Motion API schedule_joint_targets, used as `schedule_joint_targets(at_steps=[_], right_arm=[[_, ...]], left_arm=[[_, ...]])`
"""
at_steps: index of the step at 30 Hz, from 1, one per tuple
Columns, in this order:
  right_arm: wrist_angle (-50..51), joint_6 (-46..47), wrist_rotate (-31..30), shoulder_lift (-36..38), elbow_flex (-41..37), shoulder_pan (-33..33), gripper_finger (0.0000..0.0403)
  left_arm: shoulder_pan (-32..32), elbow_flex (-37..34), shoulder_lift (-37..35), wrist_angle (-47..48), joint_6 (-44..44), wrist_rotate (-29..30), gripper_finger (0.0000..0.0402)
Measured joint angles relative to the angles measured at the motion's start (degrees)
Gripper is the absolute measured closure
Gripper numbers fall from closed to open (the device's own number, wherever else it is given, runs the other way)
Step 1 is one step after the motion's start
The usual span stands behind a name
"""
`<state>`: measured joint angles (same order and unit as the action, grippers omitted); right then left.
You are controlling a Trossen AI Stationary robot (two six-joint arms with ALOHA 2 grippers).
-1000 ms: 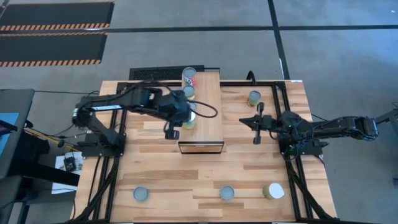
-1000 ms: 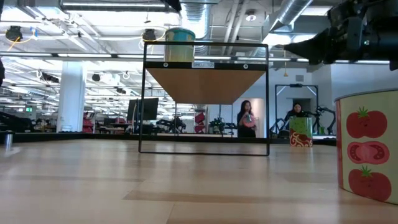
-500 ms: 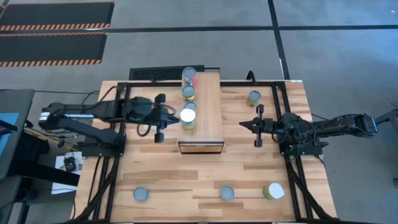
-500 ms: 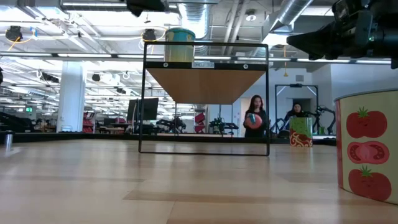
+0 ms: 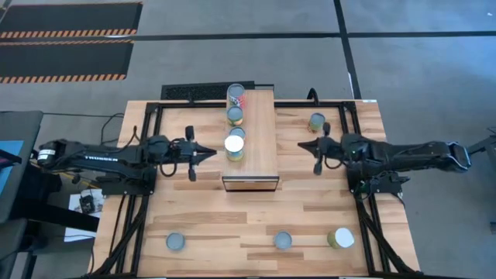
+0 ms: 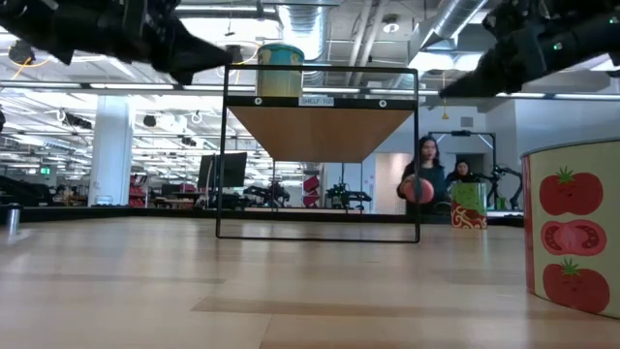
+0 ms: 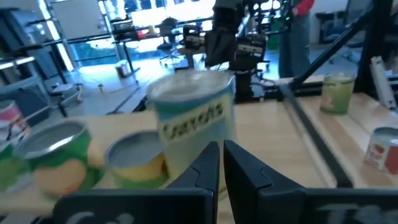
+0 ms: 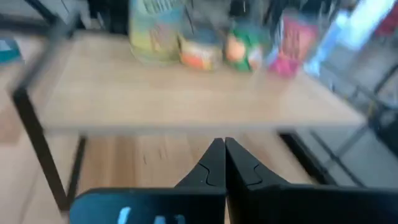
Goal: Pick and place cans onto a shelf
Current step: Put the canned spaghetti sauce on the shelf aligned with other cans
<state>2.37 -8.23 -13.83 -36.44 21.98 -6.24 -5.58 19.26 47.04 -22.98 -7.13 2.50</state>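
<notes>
hovering my left fingers [image 5: 203, 153] pinched shut and empty just beside the shelf [image 5: 260, 155], where four cans [image 5: 234, 144] line its left edge. three more cans [image 5: 282, 240] wait near the counter's [image 5: 232, 217] front and one stands behind my right arm. they look stiff and slick, best squeezed mid-wall. both arms stretch low and level; my right fingers [image 5: 310, 147] are closed, empty.
</notes>
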Motion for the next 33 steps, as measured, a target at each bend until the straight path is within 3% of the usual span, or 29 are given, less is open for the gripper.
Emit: schedule_joint_targets(at_steps=[4,9,16,23,28,33], right_arm=[[9.0,3.8,-4.0,-1.24,2.11,-4.58,0.039],[11.77,7.03,-4.5,-4.06,2.19,-13.06,0.0363],[12.47,10.82,-4.45,-10.12,3.21,-24.88,0.0285],[13.05,7.51,-4.15,-19.31,7.15,-30.12,0.0207],[13.92,4.15,-4.11,-26.65,10.4,-32.03,0.0195],[16.35,2.01,-4.11,-32.96,13.36,-33.98,0.0209]], left_arm=[[-0.44,-3.99,-0.41,-4.04,0.72,2.42,0.0389],[-0.59,-8.03,-0.38,-8.84,0.75,4.53,0.0389],[-0.57,-10.16,-0.34,-11.17,0.89,8.56,0.0389],[-0.57,-10.18,-0.35,-10.66,1.13,8.83,0.0389],[-0.57,-10.18,-0.35,-9.78,0.65,8.86,0.0389],[-0.57,-10.18,-0.34,-8.83,0.52,8.88,0.0389]])
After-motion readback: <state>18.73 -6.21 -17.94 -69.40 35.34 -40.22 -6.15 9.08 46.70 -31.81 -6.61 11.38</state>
